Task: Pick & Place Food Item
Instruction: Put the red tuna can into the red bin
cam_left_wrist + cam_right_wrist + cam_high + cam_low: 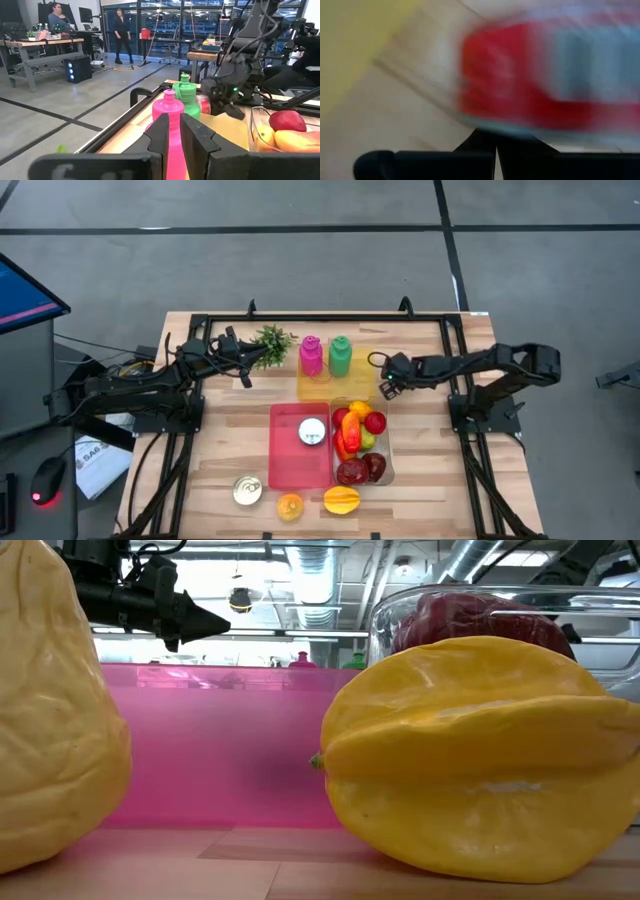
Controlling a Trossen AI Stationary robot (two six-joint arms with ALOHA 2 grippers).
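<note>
A clear tub (388, 470) right of centre holds several fruits, among them a red apple (375, 422) at its far end. My right gripper (383, 390) hangs shut and pointing steeply down just beyond the tub's far rim, with nothing between its fingers. Its wrist view shows a blurred red thing (510, 80) close ahead. My left gripper (245, 375) waits level at the far left, shut and holding nothing, pointing at a pink bottle (169, 107). A yellow starfruit (341, 499) and an orange fruit (290, 506) lie on the table near the front edge.
A pink tray (285, 465) with a round tin lid (312, 432) lies left of the tub. The pink bottle (311, 356) and a green bottle (340, 355) stand on a yellow mat (355, 385). A small plant (270, 343) stands far left, a tin (246, 490) near the front.
</note>
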